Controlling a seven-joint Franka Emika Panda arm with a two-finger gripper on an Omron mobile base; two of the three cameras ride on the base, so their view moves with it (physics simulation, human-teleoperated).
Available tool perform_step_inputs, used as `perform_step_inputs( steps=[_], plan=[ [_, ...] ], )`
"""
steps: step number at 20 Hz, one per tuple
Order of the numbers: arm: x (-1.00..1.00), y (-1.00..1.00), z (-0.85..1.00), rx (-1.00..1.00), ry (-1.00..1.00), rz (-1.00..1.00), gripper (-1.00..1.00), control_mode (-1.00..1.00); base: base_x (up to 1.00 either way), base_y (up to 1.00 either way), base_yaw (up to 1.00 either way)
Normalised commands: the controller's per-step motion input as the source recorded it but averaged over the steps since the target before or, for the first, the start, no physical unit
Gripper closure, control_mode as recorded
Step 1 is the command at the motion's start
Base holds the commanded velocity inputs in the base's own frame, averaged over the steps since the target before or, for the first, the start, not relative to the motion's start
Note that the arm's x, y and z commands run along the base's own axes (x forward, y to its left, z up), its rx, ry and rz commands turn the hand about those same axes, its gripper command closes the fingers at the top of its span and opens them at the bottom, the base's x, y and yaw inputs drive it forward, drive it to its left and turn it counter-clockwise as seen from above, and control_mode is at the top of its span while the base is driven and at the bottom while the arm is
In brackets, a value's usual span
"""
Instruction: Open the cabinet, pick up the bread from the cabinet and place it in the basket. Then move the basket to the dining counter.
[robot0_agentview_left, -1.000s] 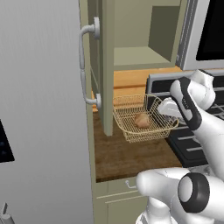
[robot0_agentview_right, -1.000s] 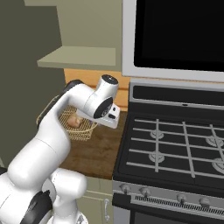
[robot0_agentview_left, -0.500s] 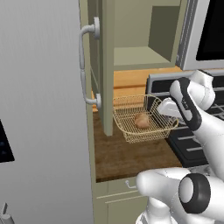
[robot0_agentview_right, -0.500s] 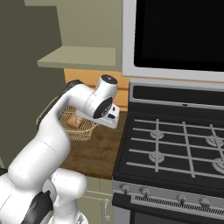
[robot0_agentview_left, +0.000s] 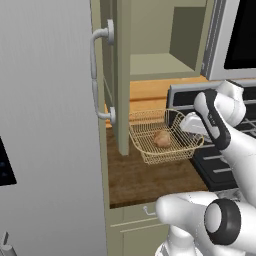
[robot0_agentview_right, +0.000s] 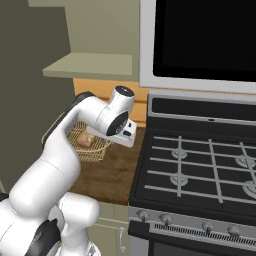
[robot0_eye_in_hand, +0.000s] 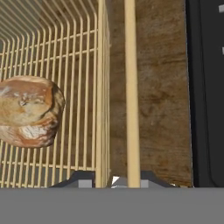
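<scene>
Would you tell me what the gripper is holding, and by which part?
The gripper holds the basket by its rim on the stove side; the bread lies inside.

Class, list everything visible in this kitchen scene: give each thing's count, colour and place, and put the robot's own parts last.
cabinet: one, olive green, door open, above the worktop
basket: one, tan-gold wire, held above the worktop beside the stove
bread: one, tan-brown, inside the basket
worktop: one, dark wood, under the cabinet
stove: one, black, right of the worktop
fridge: one, grey, left of the cabinet
arm: one, white
tool: one, shut on the basket's rim
</scene>
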Motion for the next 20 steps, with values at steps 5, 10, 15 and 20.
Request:
perform_step_inputs(
  steps=[5,10,15,20],
  plan=[
    [0.0,0.0,0.0,0.0,0.0,0.0,1.0,1.0,-0.62,-0.43,-0.17],
    [0.0,0.0,0.0,0.0,0.0,0.0,1.0,1.0,-0.5,-0.31,-0.67],
    [0.0,0.0,0.0,0.0,0.0,0.0,1.0,1.0,-0.23,0.0,-0.93],
    [0.0,0.0,0.0,0.0,0.0,0.0,1.0,1.0,-0.05,0.0,-0.99]
  ],
)
